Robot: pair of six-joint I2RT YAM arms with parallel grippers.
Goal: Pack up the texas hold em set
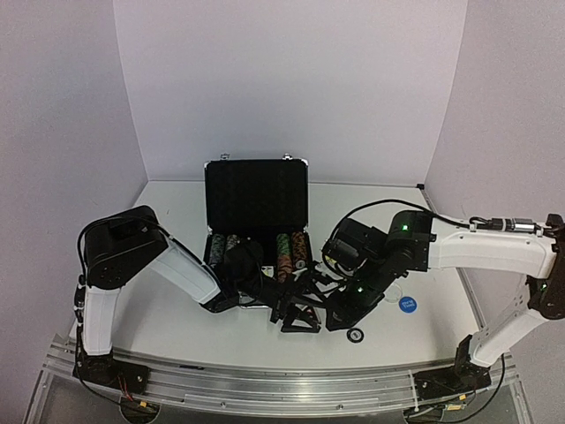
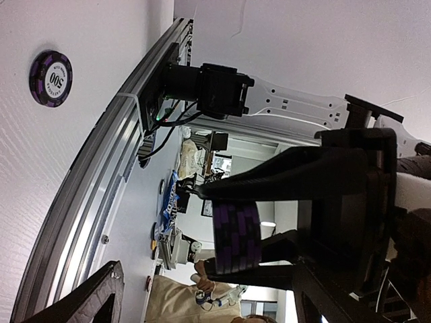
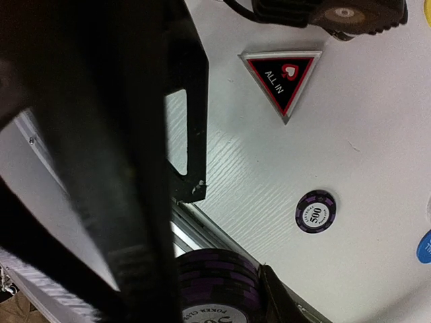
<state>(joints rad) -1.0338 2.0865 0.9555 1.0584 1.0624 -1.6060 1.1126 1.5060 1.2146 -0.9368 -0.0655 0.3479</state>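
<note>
Left wrist: purple striped chip stack clamped in right end effector; left end effector, open.

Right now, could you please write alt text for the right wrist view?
A stack of purple chips sits at the bottom beside a blurred black bar. On the table lie a triangular ALL IN marker and one purple chip.

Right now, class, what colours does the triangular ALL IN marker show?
The ALL IN marker is black, red-bordered, pale-rimmed; best in the right wrist view.
</note>
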